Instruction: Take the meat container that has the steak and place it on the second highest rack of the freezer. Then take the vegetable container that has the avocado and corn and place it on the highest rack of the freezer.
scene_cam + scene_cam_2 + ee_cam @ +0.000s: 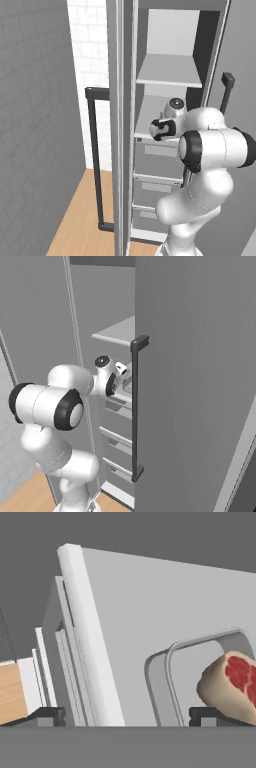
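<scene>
End effector: the two dark-tipped fingers of the end effector [127,714] stand wide apart, gripping nothing.
Meat tray: shallow grey rectangular container [172,682] lying flat on the lower pale grey freezer shelf [135,622].
Steak: red slab with tan fat edge [232,684] inside that container, beside one fingertip.
Freezer: tall grey unit [165,150], door open.

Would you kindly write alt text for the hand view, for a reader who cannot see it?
A steak, red with a pale fat edge, lies in a shallow grey tray on a flat pale freezer shelf. The open hand shows as two dark fingertips at the bottom, wide apart, one just below the steak.
</scene>
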Controlling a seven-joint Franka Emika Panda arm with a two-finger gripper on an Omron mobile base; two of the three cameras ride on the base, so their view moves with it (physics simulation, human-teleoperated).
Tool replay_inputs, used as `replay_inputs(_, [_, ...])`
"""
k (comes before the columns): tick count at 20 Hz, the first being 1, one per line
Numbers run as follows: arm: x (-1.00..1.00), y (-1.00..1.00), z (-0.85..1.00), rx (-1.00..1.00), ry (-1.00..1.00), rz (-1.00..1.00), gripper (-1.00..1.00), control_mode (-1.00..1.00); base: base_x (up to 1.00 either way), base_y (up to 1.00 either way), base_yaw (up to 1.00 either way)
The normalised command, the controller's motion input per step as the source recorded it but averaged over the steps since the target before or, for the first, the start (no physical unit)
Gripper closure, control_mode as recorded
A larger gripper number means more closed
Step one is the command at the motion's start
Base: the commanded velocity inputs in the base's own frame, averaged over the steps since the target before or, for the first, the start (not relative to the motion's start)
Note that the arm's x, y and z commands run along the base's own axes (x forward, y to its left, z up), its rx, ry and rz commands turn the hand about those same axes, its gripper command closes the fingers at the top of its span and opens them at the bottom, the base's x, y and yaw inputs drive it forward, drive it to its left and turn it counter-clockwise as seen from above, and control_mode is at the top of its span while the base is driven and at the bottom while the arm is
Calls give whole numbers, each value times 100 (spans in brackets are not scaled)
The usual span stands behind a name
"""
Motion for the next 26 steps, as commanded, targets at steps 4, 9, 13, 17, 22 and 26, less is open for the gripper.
replay_inputs(4, [-72, 6, 66, 0, 0, 2, -100, -100, 0, 0, 0])
replay_inputs(9, [-86, 7, 72, 0, 0, 1, -100, -100, 0, 0, 0])
replay_inputs(13, [-99, 8, 53, 0, 0, 1, -100, -100, 0, 0, 0])
replay_inputs(17, [-86, 9, 71, 0, 2, 3, -100, -100, 0, 0, 0])
replay_inputs(22, [-67, 1, 95, 0, 14, 9, -100, -100, 0, 0, 0])
replay_inputs(26, [-79, 1, 48, -1, 8, 8, -100, -100, 0, 0, 0])
